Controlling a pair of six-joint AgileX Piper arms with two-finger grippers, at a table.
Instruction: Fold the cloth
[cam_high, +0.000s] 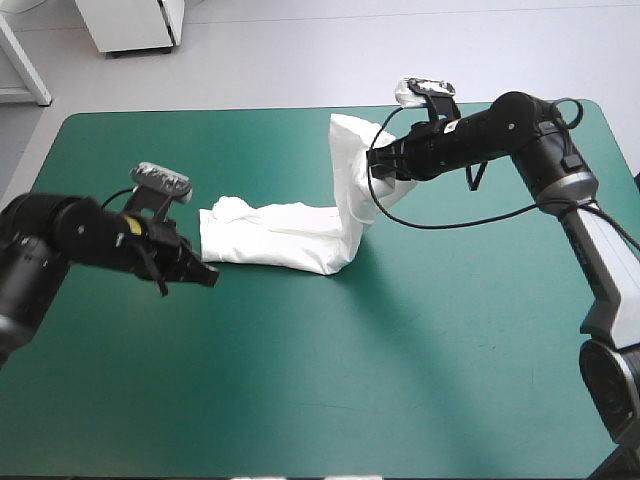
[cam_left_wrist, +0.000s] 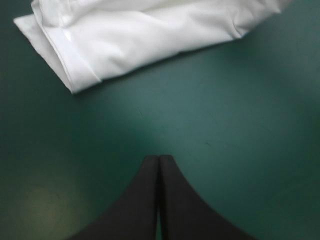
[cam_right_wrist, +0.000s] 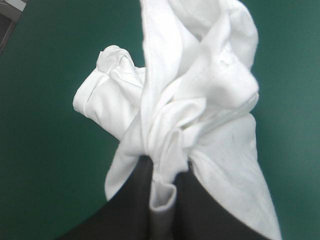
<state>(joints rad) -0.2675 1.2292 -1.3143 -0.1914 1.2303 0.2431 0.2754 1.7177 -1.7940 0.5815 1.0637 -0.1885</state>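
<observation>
Right gripper (cam_right_wrist: 165, 167): clamped tight on a bunched wad of the T-shirt (cam_high: 290, 235), with white cloth squeezed between the black fingers (cam_right_wrist: 125, 210) and spilling out ahead of them. Held up above the teal-green cover (cam_high: 350, 380), toward the far right part of the table.

From that grip outward: draped down as a steep band to the cover, then laid as a long rumpled roll leftward across the table's middle. Small knot of cloth at the roll's left end.

Left gripper (cam_high: 205, 277): closed to a single point, nothing between the fingers, high over the cover. Placed just beside the roll's left end, at its near corner, not touching it in the left wrist view. Hemmed, folded corner ahead of the tips, with bare cover between.
</observation>
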